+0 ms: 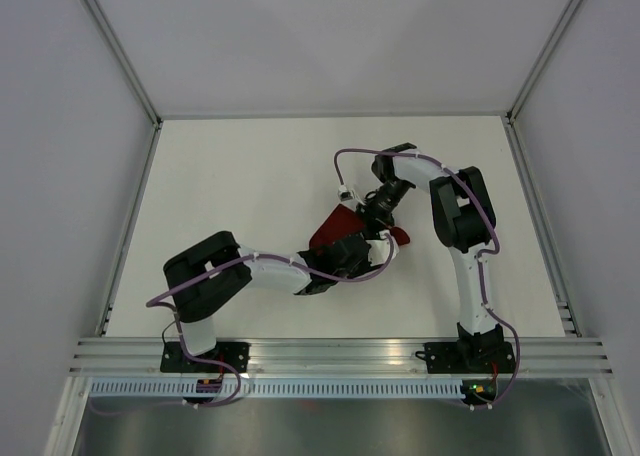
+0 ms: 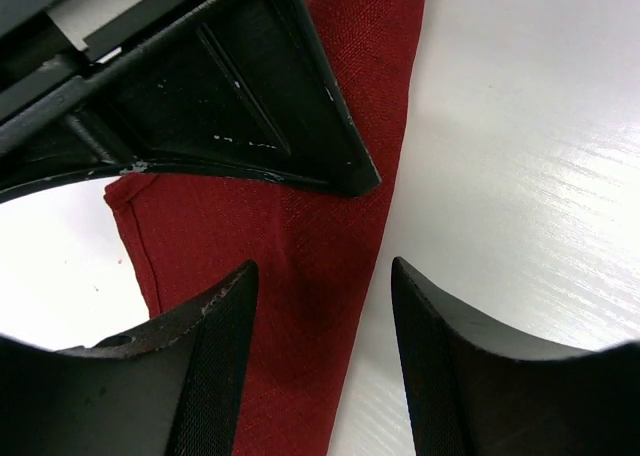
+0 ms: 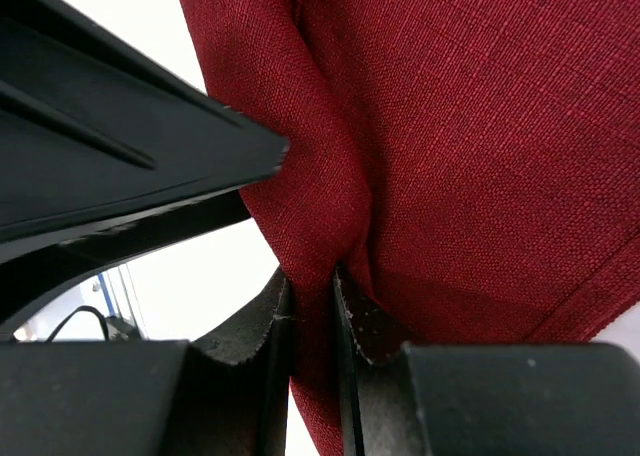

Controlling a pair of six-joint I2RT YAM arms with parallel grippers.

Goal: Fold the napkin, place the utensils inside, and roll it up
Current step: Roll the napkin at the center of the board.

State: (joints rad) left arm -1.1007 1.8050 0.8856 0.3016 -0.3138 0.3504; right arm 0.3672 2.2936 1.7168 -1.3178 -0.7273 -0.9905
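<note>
Napkin: maroon cloth near the middle of the table, mostly hidden under the two wrists in the top view. What shows is a broad, mostly flat panel and a small rounded end at the right.
Right gripper: jaws nearly together, pinching a raised ridge of napkin between the fingertips. The rest of the cloth drapes away from the pinch.
Left gripper: jaws part open, grasping nothing. One finger is over a narrow strip of napkin and the other over bare table. Whether they touch the cloth cannot be told.
Arms: both reach to the table's centre, and the grippers sit just beside each other over the napkin.
Utensils: none visible in any view.
Done (judged): the napkin appears at least partly doubled over, with a long straight edge in the left wrist view. How many layers lie there cannot be told.
Left (judged): finishing and flattening the fold, placing the utensils inside, rolling up.
Stage (judged): early, within the folding step.
</note>
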